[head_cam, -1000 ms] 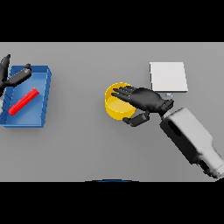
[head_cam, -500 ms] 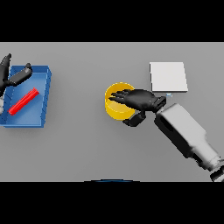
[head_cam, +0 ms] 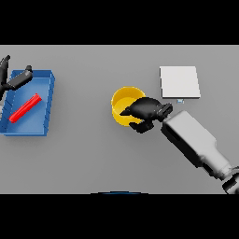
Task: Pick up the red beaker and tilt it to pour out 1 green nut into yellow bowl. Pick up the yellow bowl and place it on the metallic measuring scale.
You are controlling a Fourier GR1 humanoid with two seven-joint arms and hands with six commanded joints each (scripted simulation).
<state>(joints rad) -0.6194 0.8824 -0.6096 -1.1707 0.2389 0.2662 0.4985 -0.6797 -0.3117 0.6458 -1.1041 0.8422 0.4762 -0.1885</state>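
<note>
The yellow bowl (head_cam: 122, 103) stands near the table's middle. My right hand (head_cam: 145, 112) covers the bowl's right side, its fingers curled over the rim and its thumb below against the outer wall. The bowl's inside is partly hidden by the hand, and I see no green nut. The red beaker (head_cam: 25, 108) lies slanted in a blue tray (head_cam: 47, 105) at the far left. Over that tray's back left corner, my left hand (head_cam: 11, 80) hangs open, apart from the beaker. The metallic scale (head_cam: 179, 81), a pale square plate, lies behind and to the right of the bowl.
My right forearm (head_cam: 193, 142) stretches from the lower right corner towards the bowl. A small button or display (head_cam: 179, 100) shows at the scale's front edge, near my right wrist.
The right hand's fingers, spread over the bowl a second ago, have curled down onto its right rim, and the forearm has shifted slightly. The bowl, beaker and left hand stayed in place.
</note>
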